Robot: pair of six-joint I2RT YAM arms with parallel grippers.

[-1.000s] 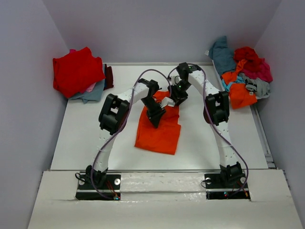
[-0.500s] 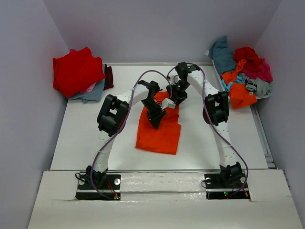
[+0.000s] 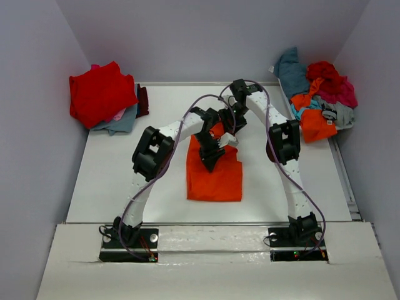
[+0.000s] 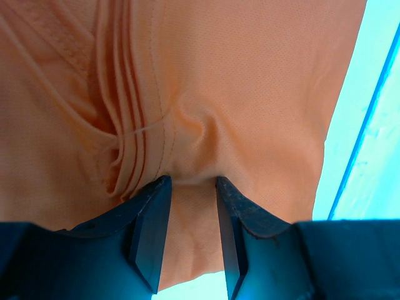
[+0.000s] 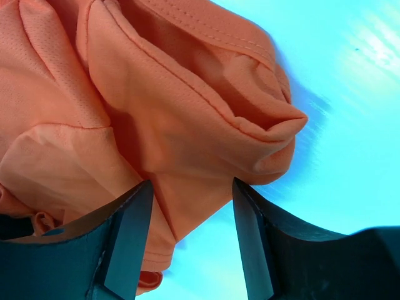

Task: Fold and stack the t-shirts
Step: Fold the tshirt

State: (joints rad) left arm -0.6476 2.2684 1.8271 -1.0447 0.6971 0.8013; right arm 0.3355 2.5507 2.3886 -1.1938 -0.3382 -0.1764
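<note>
Orange t-shirt (image 4: 250, 94) between tips of left pincer (image 4: 192, 183)

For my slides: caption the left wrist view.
Left gripper pinches a gathered fold of the orange t-shirt.

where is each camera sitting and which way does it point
Top external: above and behind the robot, looking down at the table; the left arm, the right arm and their bases show, meeting over the orange t-shirt.
Left wrist: on the left arm, looking along the left claw, which pinches orange cloth.
Right wrist: on the right arm, looking along the right claw, jaws apart at a bunched edge of the shirt.
Shared: all three see the orange t-shirt.
</note>
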